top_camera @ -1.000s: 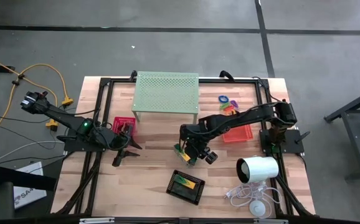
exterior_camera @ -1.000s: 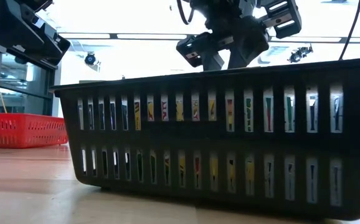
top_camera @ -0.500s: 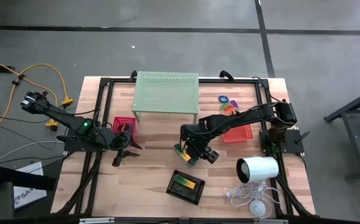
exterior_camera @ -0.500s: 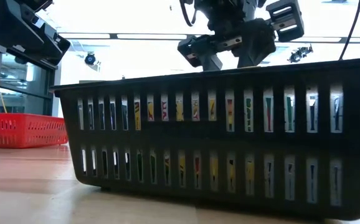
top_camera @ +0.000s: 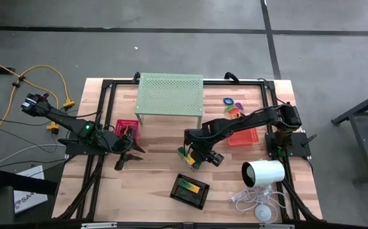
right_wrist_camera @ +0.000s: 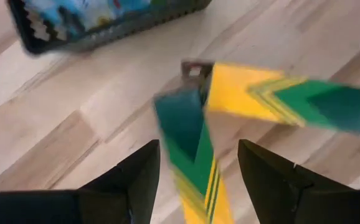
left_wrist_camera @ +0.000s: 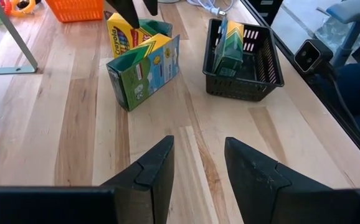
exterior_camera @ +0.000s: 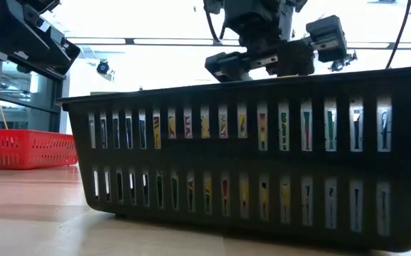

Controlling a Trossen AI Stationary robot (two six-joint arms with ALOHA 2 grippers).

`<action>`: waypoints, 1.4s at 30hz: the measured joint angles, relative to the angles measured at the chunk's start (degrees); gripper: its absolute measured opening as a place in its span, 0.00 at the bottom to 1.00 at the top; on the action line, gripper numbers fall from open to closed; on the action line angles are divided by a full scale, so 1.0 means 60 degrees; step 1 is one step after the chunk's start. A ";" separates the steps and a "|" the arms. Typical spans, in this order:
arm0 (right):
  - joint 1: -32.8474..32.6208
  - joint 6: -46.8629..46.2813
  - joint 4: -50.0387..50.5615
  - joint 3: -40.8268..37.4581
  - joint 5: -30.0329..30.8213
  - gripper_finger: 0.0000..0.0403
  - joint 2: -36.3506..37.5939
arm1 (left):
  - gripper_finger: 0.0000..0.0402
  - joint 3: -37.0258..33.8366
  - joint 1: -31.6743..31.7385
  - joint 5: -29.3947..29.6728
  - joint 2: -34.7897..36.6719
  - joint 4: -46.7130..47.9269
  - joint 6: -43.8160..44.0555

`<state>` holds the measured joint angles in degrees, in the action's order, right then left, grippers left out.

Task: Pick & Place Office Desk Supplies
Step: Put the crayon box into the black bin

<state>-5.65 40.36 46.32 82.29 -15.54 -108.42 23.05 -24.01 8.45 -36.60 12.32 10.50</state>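
- The right gripper point(top_camera: 195, 154) is hovering over the middle of the table point(top_camera: 158, 172), directly above two yellow-and-green crayon boxes point(left_wrist_camera: 141, 59) standing on edge on the wood. Its fingers are partly open with nothing gripped between them; the right wrist view is showing the box tops point(right_wrist_camera: 255, 99) below the open fingers point(right_wrist_camera: 136, 177), not pinched.
- The boxes are touching each other and standing on their long narrow sides, probably so that their narrow tops are offering the fingers something to close on from above.
- The black tray point(top_camera: 190, 190) is sitting nearer the front edge, just beyond the boxes, and is already holding another green box point(left_wrist_camera: 228, 50) leaning against its wall; judging by that, it is serving as the drop-off place for this kind of item.
- The left gripper point(top_camera: 128, 150) is waiting on the left side of the table beside the red tray point(top_camera: 125, 126), fingers point(left_wrist_camera: 152, 171) apart and empty, pointing toward the boxes without reaching them.
- The orange tray point(top_camera: 244, 136) is sitting to the right, with small coloured rings point(top_camera: 230, 104) lying behind it near the pale green stand point(top_camera: 170, 95).
- The next move is likely calling for a straight descent over one box.
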 joint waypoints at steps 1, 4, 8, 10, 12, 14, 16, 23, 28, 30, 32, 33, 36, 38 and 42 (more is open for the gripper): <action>0.0000 -0.0003 -0.0056 0.0020 -0.0033 0.51 -0.0067 | 0.34 -0.0001 0.0000 0.0003 0.0000 -0.0005 0.0000; -0.0002 -0.0068 0.0177 -0.0016 0.0007 0.51 -0.0158 | 0.34 -0.0004 -0.0004 0.0007 0.0000 -0.0058 0.0000; 0.0002 -0.0016 0.0077 -0.0003 0.0039 0.51 -0.0323 | 0.34 -0.0007 -0.0002 0.0012 0.0000 -0.0198 0.0000; 0.0004 -0.0001 0.0190 -0.0014 0.0090 0.51 -0.0319 | 0.34 -0.0007 -0.0001 0.0014 0.0000 -0.0210 0.0000; 0.0002 -0.0002 0.0057 0.0005 0.0170 0.51 -0.0306 | 0.34 -0.0007 -0.0004 0.0014 0.0000 -0.0214 0.0000; 0.0000 -0.0001 0.0140 0.0004 0.0335 0.51 -0.0306 | 0.34 -0.0007 -0.0004 0.0018 0.0000 -0.0208 0.0000; 0.0000 -0.0001 0.0157 0.0002 0.0348 0.51 -0.0306 | 0.34 -0.0007 -0.0003 0.0018 0.0004 -0.0209 0.0000; 0.0000 -0.0003 0.0134 -0.0055 0.0330 0.51 -0.0392 | 0.34 -0.0006 -0.0004 0.0051 0.0004 -0.0208 0.0000; 0.0000 -0.0029 0.0003 -0.0242 0.0355 0.51 -0.0448 | 0.34 -0.0004 -0.0002 0.0051 0.0004 -0.0222 0.0000; 0.0000 -0.0034 -0.0040 -0.0248 0.0356 0.51 -0.0448 | 0.34 -0.0005 -0.0002 0.0051 0.0004 -0.0282 0.0000; 0.0003 -0.0034 -0.0003 -0.0257 0.0355 0.51 -0.0448 | 0.34 -0.0004 -0.0003 0.0049 0.0004 -0.0285 0.0000; 0.0004 -0.0037 0.0007 -0.0257 0.0352 0.51 -0.0448 | 0.34 -0.0004 -0.0002 0.0047 0.0002 -0.0280 0.0000; 0.0004 -0.0036 0.0103 -0.0255 0.0355 0.49 -0.0448 | 0.34 -0.0004 -0.0003 0.0047 0.0004 -0.0284 0.0000; 0.0004 -0.0035 0.0089 -0.0255 0.0355 0.46 -0.0448 | 0.34 -0.0004 0.0000 0.0047 0.0004 -0.0284 0.0000; 0.0004 -0.0047 0.0105 -0.0256 0.0352 0.38 -0.0448 | 0.34 -0.0004 -0.0001 0.0047 0.0004 -0.0283 0.0000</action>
<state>-5.63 40.08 46.95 80.75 -13.43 -111.11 23.03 -24.02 8.73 -36.58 10.62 10.50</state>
